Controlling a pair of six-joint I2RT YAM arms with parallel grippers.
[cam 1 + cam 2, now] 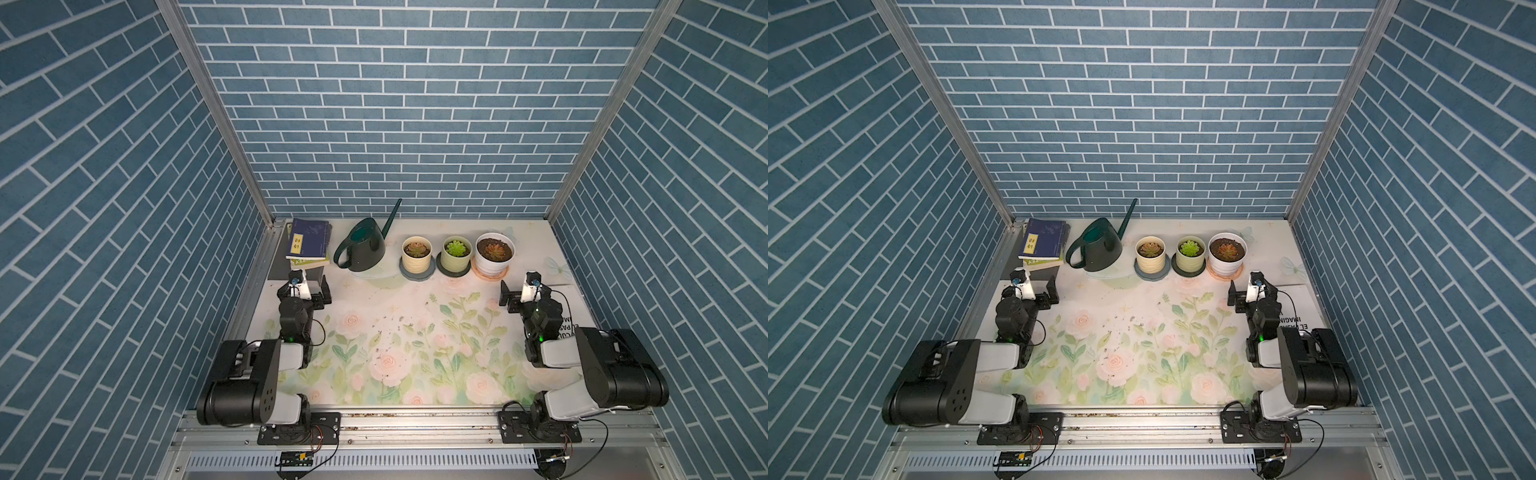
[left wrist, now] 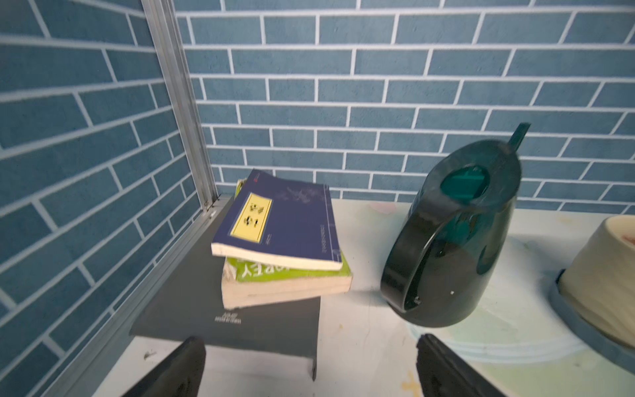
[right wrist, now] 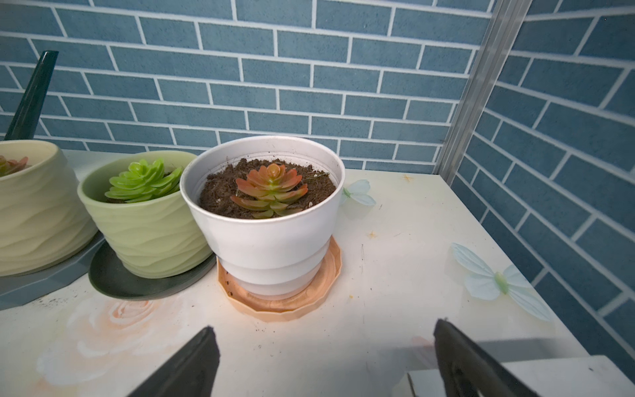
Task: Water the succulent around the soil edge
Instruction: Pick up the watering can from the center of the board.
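Left pincer (image 2: pixel 309 347) and right pincer (image 3: pixel 324 330) both gape empty; the watering can (image 1: pixel 365 249), contents indiscernible, stands at the rear of the tabletop (image 1: pixel 374 299) beside the cream pot (image 1: pixel 417 255), the orange succulent (image 3: pixel 269 190) in the white pot (image 3: pixel 275 240) further right.

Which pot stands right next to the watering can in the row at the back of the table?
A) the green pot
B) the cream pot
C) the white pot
B: in a top view the cream pot stands directly beside the watering can. The green pot comes next and the white pot is last in the row.
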